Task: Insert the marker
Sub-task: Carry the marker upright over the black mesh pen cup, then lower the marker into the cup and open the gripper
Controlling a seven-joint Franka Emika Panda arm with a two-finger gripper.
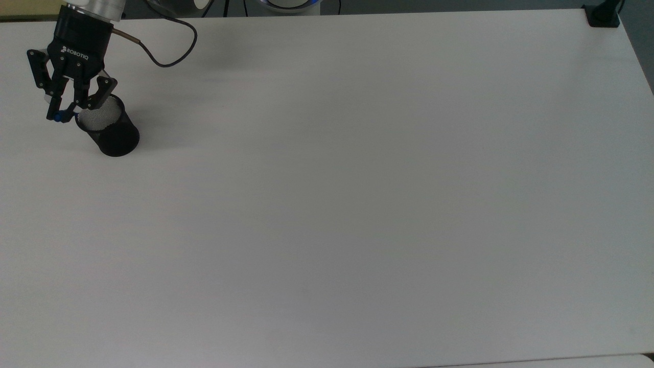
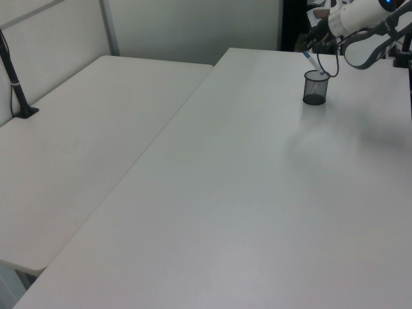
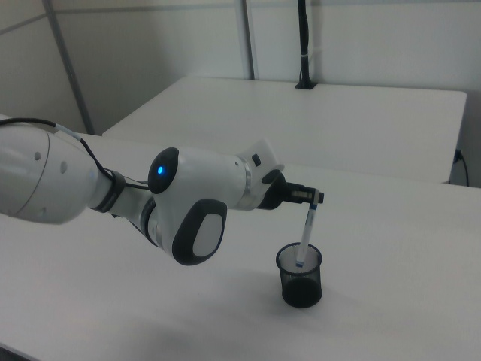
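white table [image 1: 357, 204] | second table [image 2: 77, 129] beside | black post [image 3: 302, 45]

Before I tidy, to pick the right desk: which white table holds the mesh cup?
The left view's right-hand table, bearing the mesh cup below the arm; the other table bears a black post.
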